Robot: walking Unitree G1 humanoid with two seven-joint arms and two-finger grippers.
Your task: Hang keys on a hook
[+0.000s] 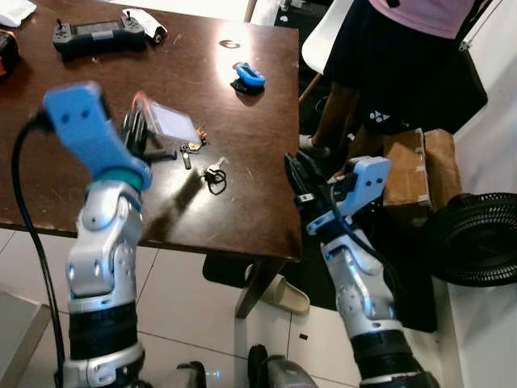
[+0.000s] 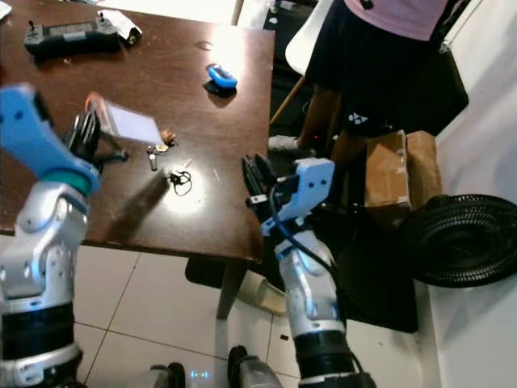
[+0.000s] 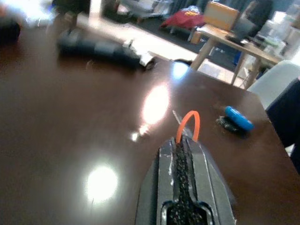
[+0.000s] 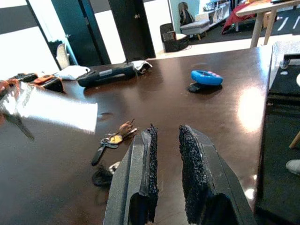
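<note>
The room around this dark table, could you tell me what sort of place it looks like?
Probably a workroom or lab-like living space: a handheld controller and keys lie on the wooden table, beside cardboard boxes and a tiled floor.

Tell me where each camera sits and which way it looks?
Left eye, on the head: looks down at the brown table, both arms showing.
Right eye: same scene beside it; keys, right pincer.
Left wrist: looks along the shut left pincer across the table.
Right wrist: looks between its open fingers across the table, keys to their left.
Both wrists share the blue gadget.
</note>
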